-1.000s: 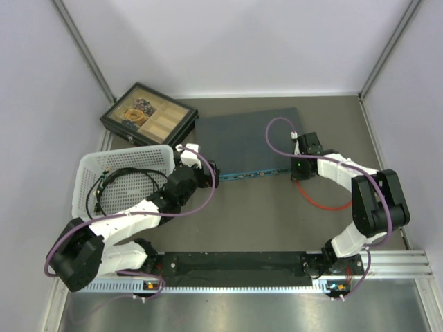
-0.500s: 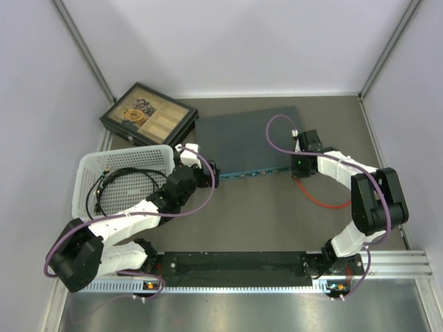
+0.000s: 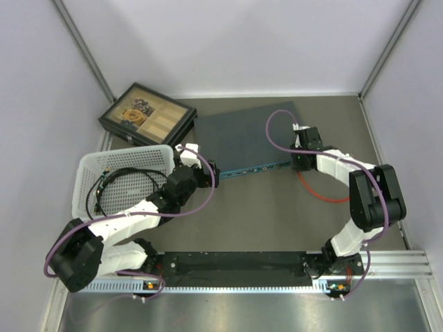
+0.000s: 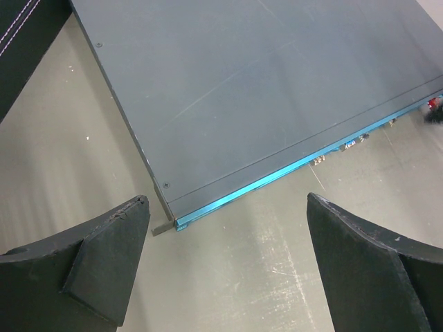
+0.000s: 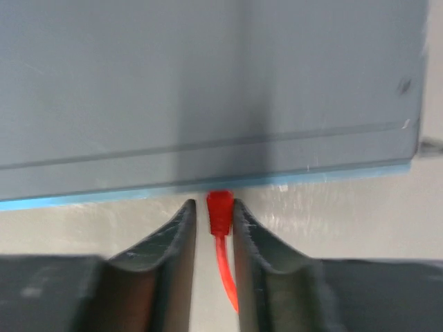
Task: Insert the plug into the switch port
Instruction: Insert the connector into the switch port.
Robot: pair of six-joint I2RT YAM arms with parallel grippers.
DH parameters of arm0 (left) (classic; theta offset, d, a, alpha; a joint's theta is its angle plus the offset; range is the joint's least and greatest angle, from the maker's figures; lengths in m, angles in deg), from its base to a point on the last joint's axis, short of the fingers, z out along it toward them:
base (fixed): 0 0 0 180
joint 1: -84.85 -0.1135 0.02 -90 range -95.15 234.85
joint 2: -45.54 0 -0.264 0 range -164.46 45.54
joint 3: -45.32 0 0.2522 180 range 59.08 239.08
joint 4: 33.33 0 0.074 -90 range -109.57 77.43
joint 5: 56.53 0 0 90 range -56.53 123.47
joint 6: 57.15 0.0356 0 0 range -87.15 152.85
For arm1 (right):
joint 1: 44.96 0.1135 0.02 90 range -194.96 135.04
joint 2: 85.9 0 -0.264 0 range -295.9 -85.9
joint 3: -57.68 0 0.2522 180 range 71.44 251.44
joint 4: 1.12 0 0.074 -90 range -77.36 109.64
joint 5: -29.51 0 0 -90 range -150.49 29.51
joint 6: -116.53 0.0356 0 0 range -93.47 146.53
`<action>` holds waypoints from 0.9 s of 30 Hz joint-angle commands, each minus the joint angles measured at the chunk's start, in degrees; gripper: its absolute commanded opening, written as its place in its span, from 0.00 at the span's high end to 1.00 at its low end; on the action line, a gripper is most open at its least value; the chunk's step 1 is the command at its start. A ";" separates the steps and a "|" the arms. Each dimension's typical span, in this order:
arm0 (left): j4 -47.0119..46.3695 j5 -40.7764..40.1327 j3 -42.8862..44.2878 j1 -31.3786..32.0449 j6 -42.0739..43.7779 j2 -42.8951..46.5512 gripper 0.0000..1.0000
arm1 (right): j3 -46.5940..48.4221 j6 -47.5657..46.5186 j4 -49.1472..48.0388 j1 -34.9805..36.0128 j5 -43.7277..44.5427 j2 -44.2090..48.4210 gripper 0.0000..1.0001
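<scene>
Red plug [image 5: 219,213] at switch [image 5: 208,90] edge, perhaps seated, right tool [image 5: 214,205] astride

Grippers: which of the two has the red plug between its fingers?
The right gripper, flanking the red plug at the switch; the left gripper gapes empty.

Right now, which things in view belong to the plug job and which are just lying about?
Job: switch, red plug at its teal edge, red cable, right end effector flanking the plug.
Lying about: black compartment box, white basket, black cable in it.
</scene>
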 commanded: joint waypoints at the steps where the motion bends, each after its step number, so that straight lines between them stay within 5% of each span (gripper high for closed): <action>1: -3.12 -0.83 0.01 0.07 1.29 0.90 0.01 | 1.07 -2.02 -16.02 0.83 -4.50 7.73 0.69; 5: -3.66 -2.93 2.19 -0.02 3.57 -0.51 0.01 | -1.74 -3.43 -11.98 0.39 -5.64 10.80 0.44; 14: 6.69 -9.62 13.80 -1.77 0.16 -8.93 0.01 | 0.35 -4.76 -5.46 -5.49 -7.66 16.88 0.13; 18: 14.34 -8.65 19.33 -3.18 -5.11 -13.07 0.01 | 4.13 0.15 -8.01 -14.87 -15.74 11.79 0.08; 27: 19.72 -1.46 24.88 -10.38 -13.38 -22.04 0.01 | 11.17 3.50 -12.40 -19.64 -26.29 -0.96 0.05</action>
